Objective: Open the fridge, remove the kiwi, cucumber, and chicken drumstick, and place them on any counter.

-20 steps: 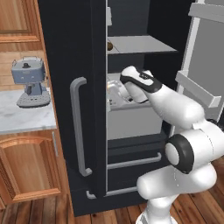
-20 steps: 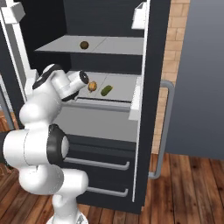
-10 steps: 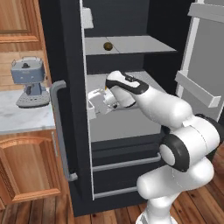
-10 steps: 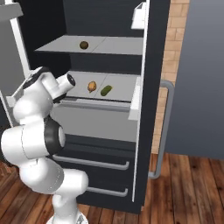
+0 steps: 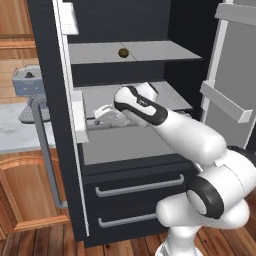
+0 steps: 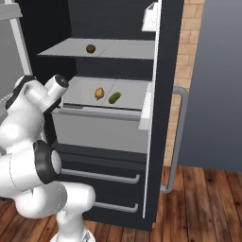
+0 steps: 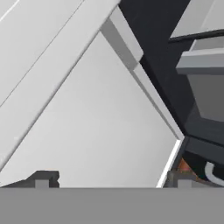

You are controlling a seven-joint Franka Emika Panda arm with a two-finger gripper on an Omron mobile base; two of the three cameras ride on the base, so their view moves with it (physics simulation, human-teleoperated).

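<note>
The black fridge (image 5: 150, 20) stands with both doors open. Its left door (image 5: 64, 150) shows edge-on, pale grey inside. On the upper shelf lies the brown kiwi (image 5: 123, 52) (image 6: 90, 48). One shelf lower, the orange-brown chicken drumstick (image 6: 99, 93) and the green cucumber (image 6: 114, 98) lie side by side. My gripper (image 5: 98, 116) hovers at that lower shelf's left front, close to the left door's inner face. In the hand view the gripper (image 7: 109, 180) is open, its fingertips (image 7: 41, 178) wide apart with nothing held. A white marble counter (image 5: 12, 137) lies left of the fridge.
A grey coffee machine (image 5: 27, 85) stands on the counter. The left door's bar handle (image 5: 42, 150) juts out over the counter's edge. The right door (image 5: 235, 75) with its shelf rails stands open at the right. Two drawers (image 5: 137, 187) sit below the shelves. The floor is wood.
The left fridge door has swung much wider open. My gripper has followed it leftward, out from the middle of the lower shelf. The food has not moved.
</note>
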